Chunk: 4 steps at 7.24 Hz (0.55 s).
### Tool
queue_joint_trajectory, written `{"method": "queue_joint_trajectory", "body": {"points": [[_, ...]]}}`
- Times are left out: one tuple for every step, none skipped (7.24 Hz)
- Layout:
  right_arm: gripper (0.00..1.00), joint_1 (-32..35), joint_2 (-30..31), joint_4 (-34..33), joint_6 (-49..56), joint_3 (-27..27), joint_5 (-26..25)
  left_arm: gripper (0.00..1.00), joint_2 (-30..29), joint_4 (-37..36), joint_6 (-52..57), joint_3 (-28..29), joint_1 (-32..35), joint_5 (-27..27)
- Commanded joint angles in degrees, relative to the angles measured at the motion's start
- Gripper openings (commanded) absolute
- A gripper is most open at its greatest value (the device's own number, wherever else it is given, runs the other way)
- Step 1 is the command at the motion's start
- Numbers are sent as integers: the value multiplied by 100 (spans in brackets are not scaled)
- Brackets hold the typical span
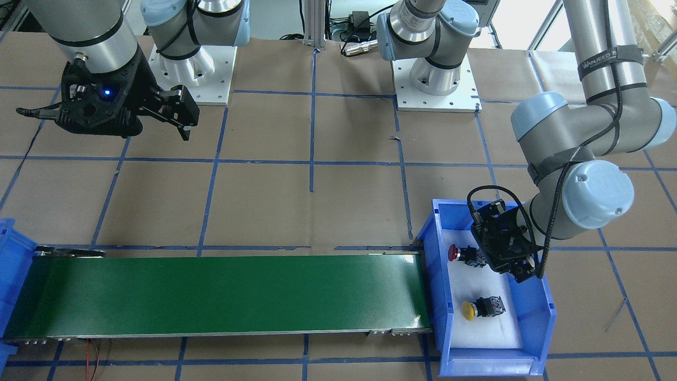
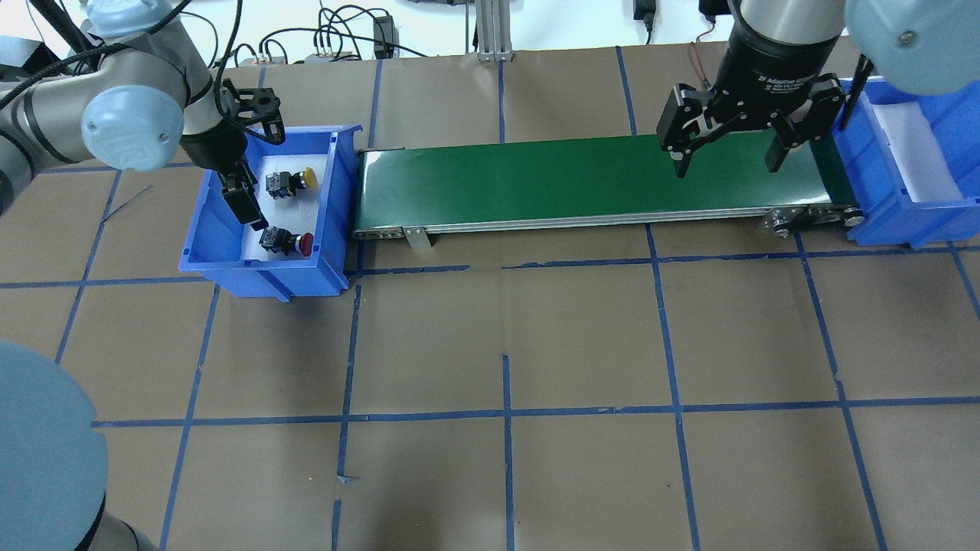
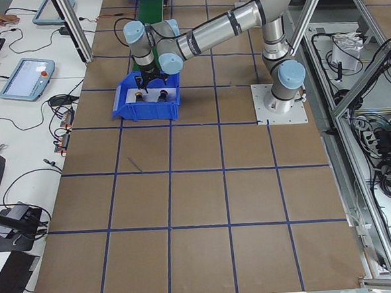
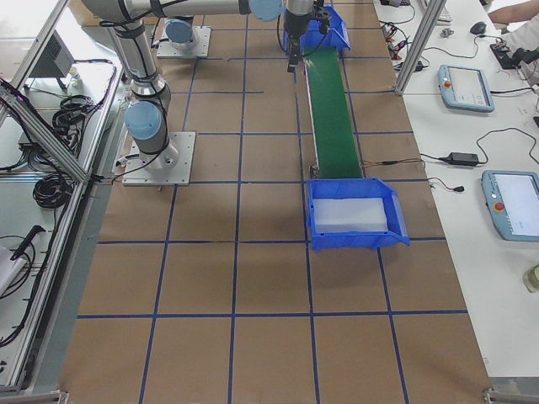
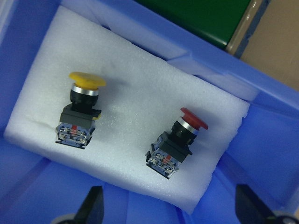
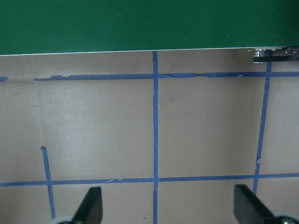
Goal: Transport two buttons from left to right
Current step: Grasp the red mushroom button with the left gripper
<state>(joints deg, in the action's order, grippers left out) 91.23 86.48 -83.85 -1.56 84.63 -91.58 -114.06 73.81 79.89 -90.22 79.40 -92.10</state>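
Two push buttons lie in the left blue plastic bin (image 2: 200,246), with the left gripper (image 5: 170,211) spread wide above them.

Both buttons lie on their sides on a grainy white foam pad (image 5: 140,88), well apart. The red button (image 5: 180,142) and the yellow button (image 5: 79,112) each have a rounded mushroom cap, a metal collar and a boxy black-grey block. The left gripper's dark fingers (image 5: 93,207) stand far apart and touch nothing, and the red button sits nearer the gap between them. The right gripper (image 2: 727,167) hangs with its fingers equally wide and empty, above taped brown paper beside the smooth green belt (image 2: 536,184).
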Motion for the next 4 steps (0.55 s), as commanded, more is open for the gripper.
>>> {"method": "queue_joint_trajectory", "body": {"points": [[100, 0, 0, 0, -2, -8, 0, 99, -317, -77, 501, -31, -12, -1], [100, 0, 0, 0, -2, 1, 0, 95, -423, -112, 510, -31, -12, 16], [100, 0, 0, 0, -2, 1, 0, 95, -458, -278, 510, -57, -3, -9], [100, 0, 0, 0, -2, -8, 0, 95, -528, -288, 484, -136, -12, -1]]}}
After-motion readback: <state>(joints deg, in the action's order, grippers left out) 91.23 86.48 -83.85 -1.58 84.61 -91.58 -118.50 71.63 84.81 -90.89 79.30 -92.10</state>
